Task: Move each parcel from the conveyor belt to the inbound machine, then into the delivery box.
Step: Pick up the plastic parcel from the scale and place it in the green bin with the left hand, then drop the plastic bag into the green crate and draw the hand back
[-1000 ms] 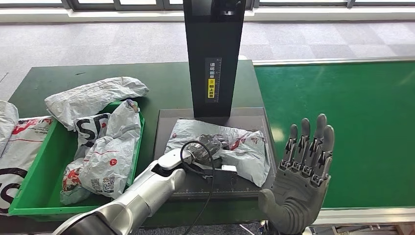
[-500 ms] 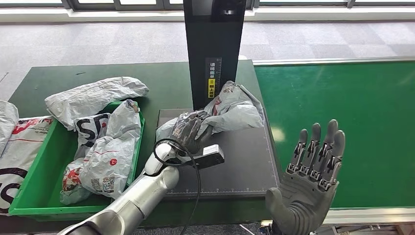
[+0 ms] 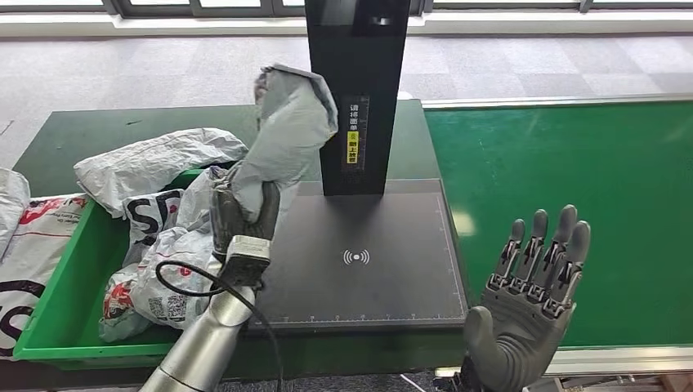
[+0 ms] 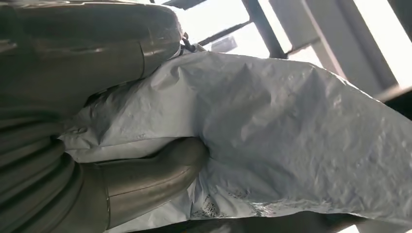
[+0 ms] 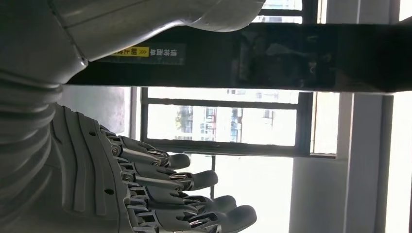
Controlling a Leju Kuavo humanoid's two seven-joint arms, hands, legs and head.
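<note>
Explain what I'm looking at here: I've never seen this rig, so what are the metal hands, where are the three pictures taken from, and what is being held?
This is a humanoid robot with two silver arms ending in many-fingered hands. The wide picture is from its head, looking down; the other two are from cameras at each wrist, turned sideways. The left hand grips a crumpled grey plastic parcel bag, raised between the flat dark scanning plate with its black upright post and the green plastic box already holding several white bags. The left wrist view shows that bag up close. The right hand is open and holds nothing, near the green conveyor belt.
</note>
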